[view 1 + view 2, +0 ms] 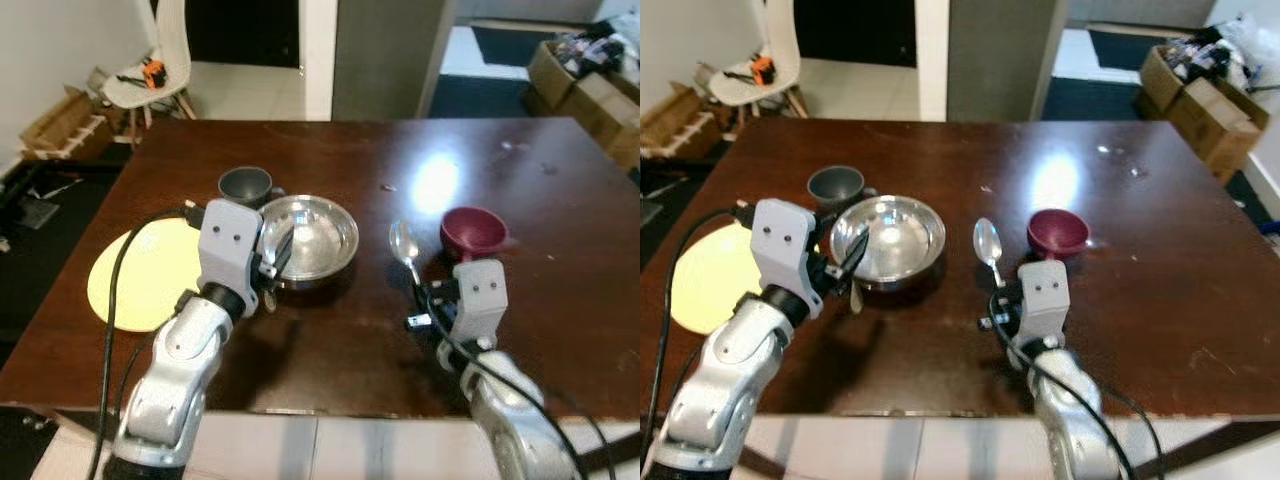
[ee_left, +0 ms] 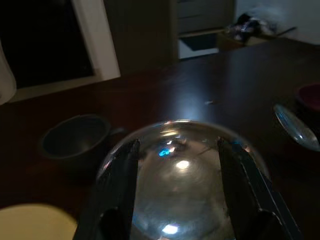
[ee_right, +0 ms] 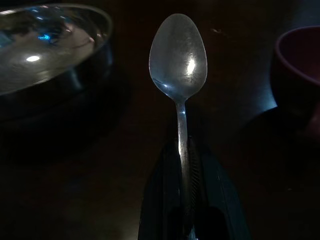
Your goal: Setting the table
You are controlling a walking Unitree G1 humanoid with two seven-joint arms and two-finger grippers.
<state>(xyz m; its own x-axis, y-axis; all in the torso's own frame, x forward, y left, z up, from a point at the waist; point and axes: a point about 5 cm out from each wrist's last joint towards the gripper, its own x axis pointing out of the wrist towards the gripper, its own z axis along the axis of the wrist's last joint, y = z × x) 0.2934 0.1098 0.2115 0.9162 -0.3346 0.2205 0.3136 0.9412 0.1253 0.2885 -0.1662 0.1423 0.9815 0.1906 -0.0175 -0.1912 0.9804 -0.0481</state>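
Here your right gripper [image 3: 186, 200] pinches the handle of the silver metal spoon [image 1: 404, 246], which lies between the shiny steel bowl [image 1: 312, 240] and the maroon cup [image 1: 472, 231]. Its long axis runs straight away from you, bowl end pointing forward. Your left gripper [image 2: 177, 185] is spread across the steel bowl's near rim.

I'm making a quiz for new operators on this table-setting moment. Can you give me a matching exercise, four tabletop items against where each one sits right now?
Items:
1. spoon
2. steel bowl
3. yellow plate
4. maroon cup

Places:
A. near the table's left edge, beside the left arm
B. handle clamped in the right tool
C. just right of the spoon's head
D. in front of the grey cup, with the open left tool at its near rim

Pairs: 1-B, 2-D, 3-A, 4-C
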